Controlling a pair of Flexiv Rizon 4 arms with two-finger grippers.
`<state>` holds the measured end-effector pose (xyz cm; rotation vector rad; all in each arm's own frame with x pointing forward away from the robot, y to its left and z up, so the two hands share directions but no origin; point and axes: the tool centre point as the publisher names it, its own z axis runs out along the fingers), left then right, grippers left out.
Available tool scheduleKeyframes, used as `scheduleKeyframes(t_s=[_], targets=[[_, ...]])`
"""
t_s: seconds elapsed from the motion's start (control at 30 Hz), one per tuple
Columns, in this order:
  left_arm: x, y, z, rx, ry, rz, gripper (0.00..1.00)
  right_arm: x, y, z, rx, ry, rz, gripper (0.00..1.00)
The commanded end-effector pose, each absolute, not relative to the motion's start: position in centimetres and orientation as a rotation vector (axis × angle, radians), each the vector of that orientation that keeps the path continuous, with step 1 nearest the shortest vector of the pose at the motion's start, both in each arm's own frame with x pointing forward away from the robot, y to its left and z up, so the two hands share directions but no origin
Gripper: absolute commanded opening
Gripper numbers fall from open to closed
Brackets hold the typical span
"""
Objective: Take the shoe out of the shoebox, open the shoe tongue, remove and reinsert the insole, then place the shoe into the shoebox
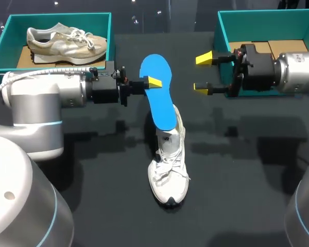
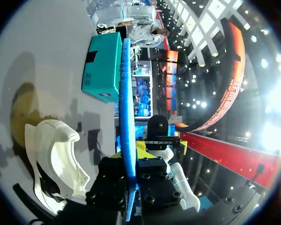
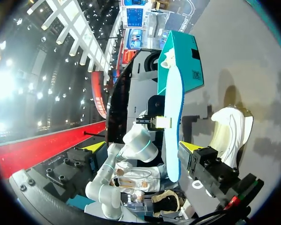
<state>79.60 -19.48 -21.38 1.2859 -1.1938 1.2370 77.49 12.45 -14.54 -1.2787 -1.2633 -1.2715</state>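
This is a robot manipulation bench, a lab or demonstration station rather than a home or a shop. A plain black table carries staged props: a teal left shoebox at its far left corner, a teal right shoebox at its far right corner, and a white shoe near the middle. Two grey industrial arms, the left arm and the right arm, come in over its side edges. The left gripper pinches a blue insole.

My gripper is spread wide, holding nothing. Ahead of it my other gripper pinches the blue insole (edge-on to me, held about level). A white shoe lies below it, not touching.
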Motion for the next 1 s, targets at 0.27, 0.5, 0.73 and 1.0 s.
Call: scheduleKeyframes(t_s=[0.27,0.5,0.73,1.0], targets=[[79.5,-19.5,-21.4,1.288,-1.194,1.239,0.0,77.1,10.7,-9.2,-1.576,-1.435,-0.978,1.0],[79.5,-19.5,-21.4,1.288,-1.194,1.239,0.0,77.6,11.0,-6.4,-1.741,-1.531,-0.761,1.0],[79.5,-19.5,-21.4,1.288,-1.194,1.239,0.0,77.1,11.2,-3.3,-1.892,-1.643,-0.606,1.0],[79.5,-19.5,-21.4,1.288,-1.194,1.239,0.0,76.6,12.4,-1.1,-1.961,-1.783,-0.435,1.0]])
